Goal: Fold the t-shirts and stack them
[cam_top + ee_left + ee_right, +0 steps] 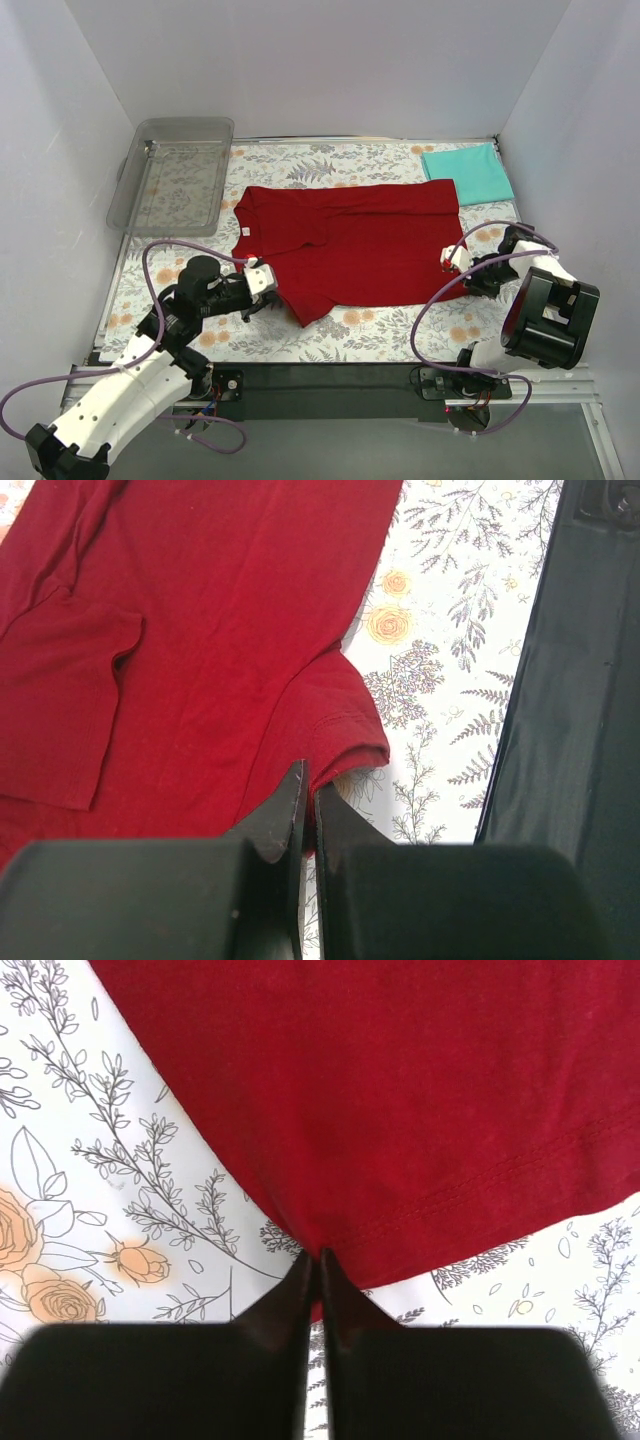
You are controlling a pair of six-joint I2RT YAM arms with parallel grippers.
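Note:
A dark red t-shirt (360, 240) lies spread across the flowered cloth, one sleeve folded over its body. My left gripper (262, 281) is shut on the shirt's near left sleeve edge (340, 742); a thin fold of red cloth shows between its jaws at the left gripper's tips (310, 780). My right gripper (452, 257) is shut on the shirt's hem at its right side, the stitched hem (470, 1185) running just past the right gripper's tips (318, 1260). A teal t-shirt (467, 171), folded flat, lies at the back right.
A clear plastic tray (175, 175) stands at the back left, partly over the table's edge. White walls close in the table on three sides. A black bar (570, 700) runs along the near edge between the arm bases.

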